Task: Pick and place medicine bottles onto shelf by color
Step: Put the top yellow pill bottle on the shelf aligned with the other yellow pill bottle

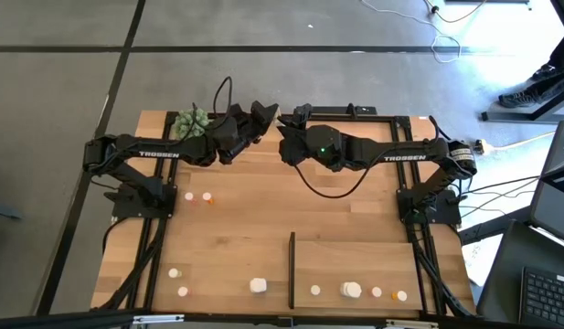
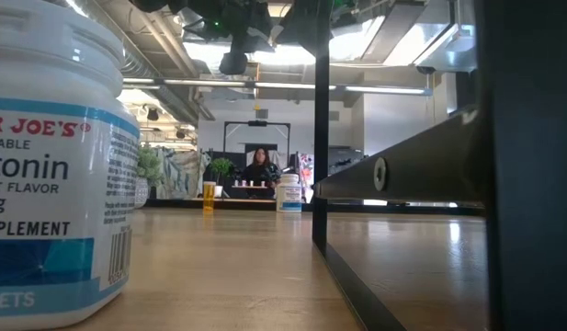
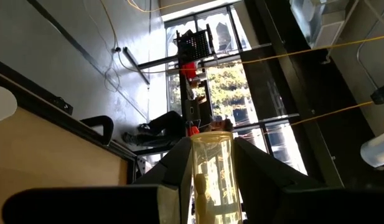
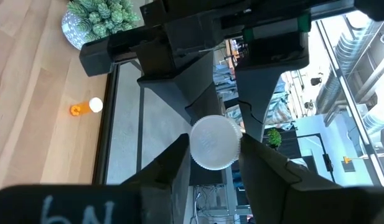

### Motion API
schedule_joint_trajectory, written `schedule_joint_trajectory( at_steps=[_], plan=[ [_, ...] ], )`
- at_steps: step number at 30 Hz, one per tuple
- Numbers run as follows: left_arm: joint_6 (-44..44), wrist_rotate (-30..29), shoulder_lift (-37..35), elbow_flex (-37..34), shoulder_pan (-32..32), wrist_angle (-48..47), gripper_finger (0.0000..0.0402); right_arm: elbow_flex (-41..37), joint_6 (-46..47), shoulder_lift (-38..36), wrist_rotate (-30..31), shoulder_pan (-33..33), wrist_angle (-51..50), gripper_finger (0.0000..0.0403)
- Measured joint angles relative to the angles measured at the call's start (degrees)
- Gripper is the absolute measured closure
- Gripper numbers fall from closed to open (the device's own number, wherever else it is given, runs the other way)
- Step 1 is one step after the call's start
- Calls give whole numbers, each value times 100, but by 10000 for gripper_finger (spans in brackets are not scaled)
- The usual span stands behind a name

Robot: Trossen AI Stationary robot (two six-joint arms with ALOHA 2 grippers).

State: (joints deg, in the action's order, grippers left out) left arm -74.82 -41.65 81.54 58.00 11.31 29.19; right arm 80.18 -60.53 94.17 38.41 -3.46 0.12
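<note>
While both arms meet mid-air at the table's far edge, left gripper (image 3: 210, 180) and right gripper (image 4: 213, 155) both clamp one yellowish bottle (image 3: 211, 174); light, slick plastic, so grip its body.

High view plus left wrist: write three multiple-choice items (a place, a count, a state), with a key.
1. Where is the green plant ball?
A. far left corner of the table
B. on the shelf
C. near right corner

2. How many bottles lie on the shelf?
A. one
B. four
C. seven

3. What is the left gripper doing?
A. open over the shelf
B. shut on nothing
C. shut on a yellowish bottle

Key:
1 A: the green plant ball lies by the left arm's far side.
2 B: four bottles lie on the shelf.
3 C: the left gripper clamps the yellowish bottle, near the right gripper.
</note>
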Motion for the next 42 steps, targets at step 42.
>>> schedule_joint_trajectory(
  at_steps=[42],
  plan=[
    [-3,-22,0,-4,2,7,309,0,86,0,-66,0,96,277]
  ],
)
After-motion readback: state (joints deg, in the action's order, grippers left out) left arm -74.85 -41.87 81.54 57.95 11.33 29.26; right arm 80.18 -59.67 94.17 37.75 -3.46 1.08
